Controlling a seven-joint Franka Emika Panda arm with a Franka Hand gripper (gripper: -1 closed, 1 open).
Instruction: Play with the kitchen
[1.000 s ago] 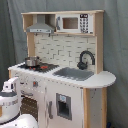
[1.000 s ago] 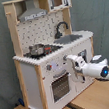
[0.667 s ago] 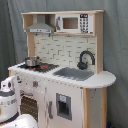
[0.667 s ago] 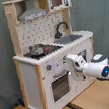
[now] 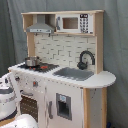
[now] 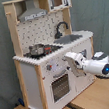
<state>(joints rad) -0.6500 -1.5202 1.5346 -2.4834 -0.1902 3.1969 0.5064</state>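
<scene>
One toy kitchen [image 5: 65,75] [image 6: 51,56] stands on a wood tabletop [image 6: 93,97] in front of a grey curtain [image 5: 117,45]. It is white with light wood sides, and it is tall. It fills most of both exterior views.

Up top is a grey hood [image 5: 41,26] [image 6: 32,12]. Next to it is a small microwave [image 5: 74,23] [image 6: 58,0] on a shelf. Below them is a white back wall that looks like little bricks.

On the counter sits a shiny pot [image 5: 32,61] [image 6: 37,49] on the black stovetop [image 5: 42,66] [image 6: 45,50]. Beside the stovetop is the grey sink [image 5: 74,74] [image 6: 70,38]. A black faucet [image 5: 86,59] [image 6: 61,28] curves over the back of the sink. The counter ends in a round edge next to the sink.

On the front are knobs [image 6: 49,67] under the stovetop. Under the knobs is the oven door [image 6: 60,86] with a dark window.

One white robot arm [image 6: 95,64] comes in from the second exterior view's right. Its end [image 6: 70,60] is right up at the front of the kitchen, near the knobs and the top of the oven door. The fingers are open, but I cannot tell if they touch the kitchen.

In the first exterior view, a white part of the arm [image 5: 9,95] shows at the first exterior view's left edge, low down, just beside the stove end of the kitchen.
</scene>
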